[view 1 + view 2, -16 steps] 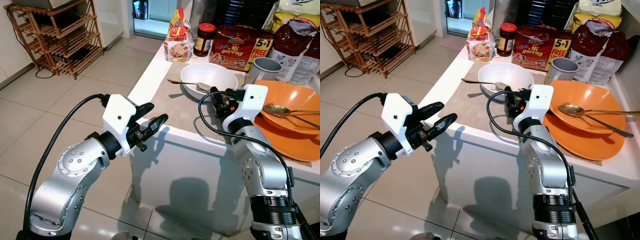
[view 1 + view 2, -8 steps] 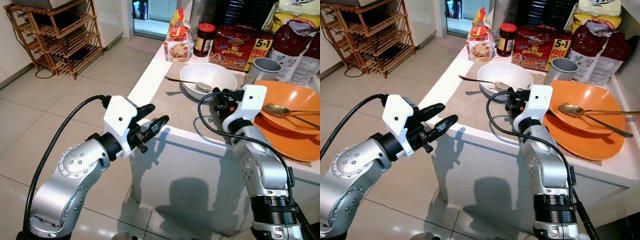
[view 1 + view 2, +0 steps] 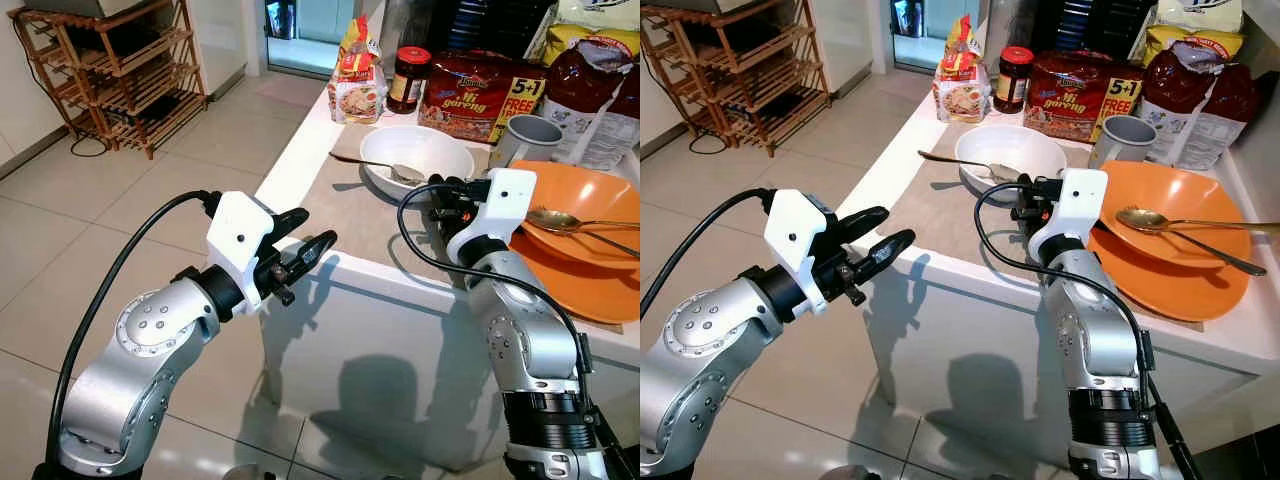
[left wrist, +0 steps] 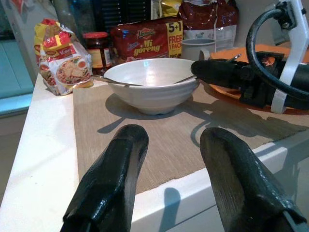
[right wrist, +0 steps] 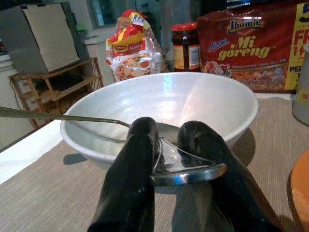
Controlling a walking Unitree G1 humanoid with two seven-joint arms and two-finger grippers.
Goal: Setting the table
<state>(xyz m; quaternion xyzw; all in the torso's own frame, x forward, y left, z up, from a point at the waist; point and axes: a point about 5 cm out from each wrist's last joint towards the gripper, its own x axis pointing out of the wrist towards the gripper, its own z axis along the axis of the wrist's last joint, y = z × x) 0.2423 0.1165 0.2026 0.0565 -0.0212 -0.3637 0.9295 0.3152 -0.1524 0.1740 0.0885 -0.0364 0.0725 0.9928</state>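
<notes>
At the near rim of the bowl (image 5: 164, 108), my right gripper (image 5: 176, 159) pinched one spoon (image 5: 186, 171); my left gripper (image 3: 305, 245) hung open.

Against the back of the counter: a yellow-and-red noodle packet (image 3: 357, 78), a dark jar with a red lid (image 3: 408, 78) just beside it, a red Mi Goreng multipack (image 3: 483, 92), dark red bags (image 3: 597, 88) behind. Off to the left on the tiled floor (image 3: 120, 215), a wooden slatted rack (image 3: 110, 65), a black cable beside it.
</notes>
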